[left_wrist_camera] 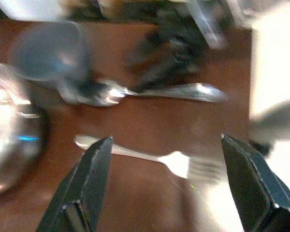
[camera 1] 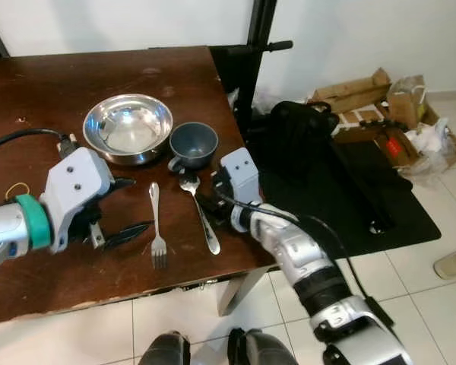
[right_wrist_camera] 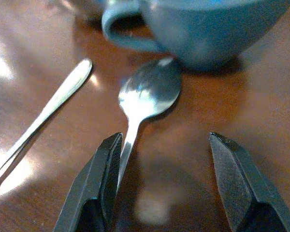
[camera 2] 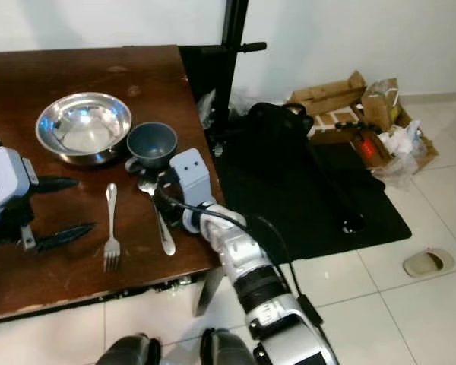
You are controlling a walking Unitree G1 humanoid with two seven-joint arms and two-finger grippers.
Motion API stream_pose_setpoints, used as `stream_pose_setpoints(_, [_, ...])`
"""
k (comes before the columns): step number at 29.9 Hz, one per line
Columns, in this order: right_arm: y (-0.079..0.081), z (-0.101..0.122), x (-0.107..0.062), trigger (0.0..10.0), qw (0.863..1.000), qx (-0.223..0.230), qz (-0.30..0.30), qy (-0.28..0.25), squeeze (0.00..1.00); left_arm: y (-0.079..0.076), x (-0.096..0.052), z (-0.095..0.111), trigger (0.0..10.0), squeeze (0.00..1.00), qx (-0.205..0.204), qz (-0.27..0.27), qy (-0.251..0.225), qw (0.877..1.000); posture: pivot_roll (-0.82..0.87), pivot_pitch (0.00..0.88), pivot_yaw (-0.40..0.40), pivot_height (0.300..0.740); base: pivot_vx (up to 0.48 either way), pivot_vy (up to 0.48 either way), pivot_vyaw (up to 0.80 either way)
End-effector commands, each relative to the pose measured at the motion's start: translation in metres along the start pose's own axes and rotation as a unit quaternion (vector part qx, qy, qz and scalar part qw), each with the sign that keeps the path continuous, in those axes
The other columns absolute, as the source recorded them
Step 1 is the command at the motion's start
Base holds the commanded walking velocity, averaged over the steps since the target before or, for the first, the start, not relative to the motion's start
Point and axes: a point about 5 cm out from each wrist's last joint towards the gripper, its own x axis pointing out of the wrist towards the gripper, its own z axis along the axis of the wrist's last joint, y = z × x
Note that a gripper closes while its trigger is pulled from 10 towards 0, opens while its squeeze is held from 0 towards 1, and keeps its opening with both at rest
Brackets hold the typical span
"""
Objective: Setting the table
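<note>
Worktop [camera 1: 76, 274] is dark brown wood, with a steel bowl [camera 1: 128, 127] near the middle and a grey-blue cup [camera 1: 193, 144] just beside it. Fork [camera 1: 156, 226] and spoon [camera 1: 200, 211] lie side by side in front of those. Left hand [camera 1: 121, 207] hangs beside the fork, fingers apart. Right hand [right_wrist_camera: 162, 181] sits low over the spoon handle, fingers spread too.

Two silver robot arms reach forward. The left gripper [camera 1: 125, 205] has its black fingers spread wide. The right gripper [right_wrist_camera: 166, 183], wrist bent downward, also holds its fingers apart.
</note>
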Motion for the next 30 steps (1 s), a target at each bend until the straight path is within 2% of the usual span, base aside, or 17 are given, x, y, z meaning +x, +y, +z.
stream_pose_setpoints(1, [0.000,-0.007,0.002,10.0,1.000,-0.002,-0.008,0.015,0.00,-0.005,0.001,0.001,10.0,0.00,0.006,-0.020,-0.001,1.000,0.17,0.072,-0.009,0.740,0.000,0.000,0.00])
stream_pose_setpoints(10, [0.003,-0.011,0.009,10.0,1.000,-0.011,-0.015,0.023,0.00,-0.007,0.000,0.000,10.0,0.00,-0.003,-0.022,0.003,1.000,0.18,0.079,-0.012,0.740,0.000,0.000,0.00])
stream_pose_setpoints(13, [0.002,-0.016,0.011,10.0,0.996,-0.064,-0.033,0.045,0.00,-0.008,-0.001,0.000,10.0,0.00,-0.009,-0.020,0.000,1.000,0.18,0.078,-0.017,0.740,0.000,0.000,0.00])
stream_pose_setpoints(15, [0.001,-0.019,0.012,10.0,0.995,-0.077,-0.041,0.054,0.00,-0.008,-0.001,0.000,10.0,0.00,-0.010,-0.020,-0.002,1.000,0.18,0.077,-0.018,0.740,0.000,0.000,0.00])
stream_pose_setpoints(17, [-0.003,-0.030,0.011,4.0,0.991,-0.084,-0.060,0.087,0.00,-0.008,0.001,0.001,10.0,0.00,-0.010,-0.017,-0.006,1.000,0.18,0.075,-0.021,0.740,0.000,0.000,0.00])
stream_pose_setpoints(18, [-0.005,-0.035,0.011,3.5,0.989,-0.084,-0.068,0.100,0.00,-0.008,0.001,0.001,10.0,0.00,-0.010,-0.015,-0.008,1.000,0.18,0.075,-0.021,0.740,0.000,0.000,0.00])
stream_pose_setpoints(20, [-0.005,-0.035,0.011,3.5,0.989,-0.084,-0.068,0.100,0.00,-0.008,0.001,0.001,10.0,0.00,-0.010,-0.015,-0.008,1.000,0.18,0.075,-0.021,0.740,0.000,0.000,0.00])
stream_pose_setpoints(21, [-0.010,-0.042,0.008,0.7,0.986,-0.086,-0.080,0.116,0.00,-0.008,0.002,0.001,10.0,0.00,-0.011,-0.012,-0.010,1.000,0.18,0.074,-0.024,0.740,0.000,0.000,0.00])
stream_pose_setpoints(22, [-0.010,-0.042,0.008,0.7,0.986,-0.086,-0.080,0.116,0.00,-0.008,0.002,0.001,10.0,0.00,-0.011,-0.012,-0.010,1.000,0.18,0.074,-0.024,0.740,0.000,0.000,0.00])
stream_pose_setpoints(23, [-0.015,-0.048,0.005,0.0,0.984,-0.088,-0.089,0.128,0.00,-0.008,0.003,0.001,10.0,0.00,-0.012,-0.009,-0.012,1.000,0.17,0.071,-0.026,0.740,0.000,0.000,0.00])
stream_pose_setpoints(29, [-0.024,-0.056,-0.001,0.0,0.983,-0.079,-0.098,0.137,0.00,-0.008,0.005,0.000,10.0,0.00,-0.013,-0.005,-0.014,1.000,0.16,0.068,-0.026,0.740,0.000,0.000,0.00])
stream_pose_setpoints(30, [-0.028,-0.058,-0.005,0.0,0.984,-0.060,-0.098,0.133,0.00,-0.008,0.007,0.000,10.0,0.00,-0.014,-0.003,-0.016,1.000,0.15,0.061,-0.022,0.740,0.000,0.000,0.00])
